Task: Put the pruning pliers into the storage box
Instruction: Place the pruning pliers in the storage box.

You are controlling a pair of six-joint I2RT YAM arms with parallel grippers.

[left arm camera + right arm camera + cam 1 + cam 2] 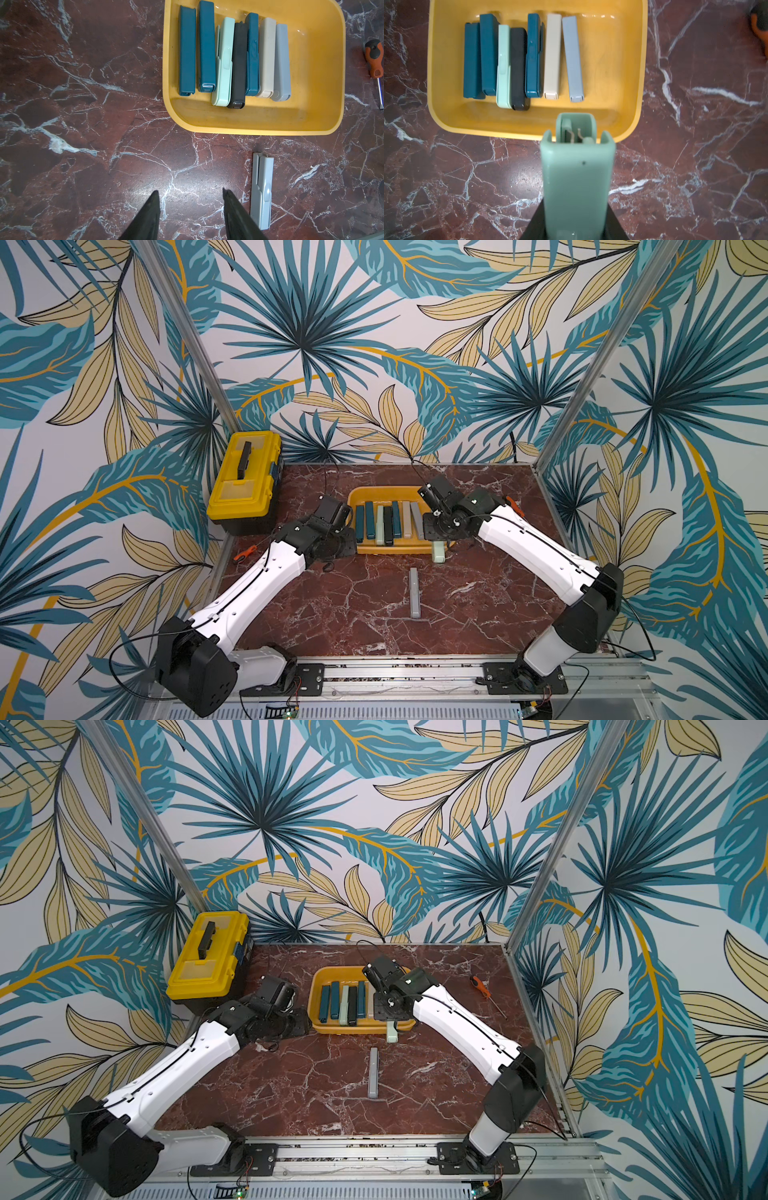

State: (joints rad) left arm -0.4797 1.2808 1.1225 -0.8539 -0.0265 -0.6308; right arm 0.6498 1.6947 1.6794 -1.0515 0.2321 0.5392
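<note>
In both top views the right wrist hides most of the mint pliers (437,554). Only their lower end shows, by the near right corner of the storage box (376,549). The right gripper (575,209) pinches them, and they sit crosswise to its fingers. Seven pliers (239,62) lie parallel inside the box, long axes toward the far edge of the worktop (478,614). Grey pliers (414,593) lie mid-worktop on the same axis. The left gripper (190,193) has its jaws spread and empty.
</note>
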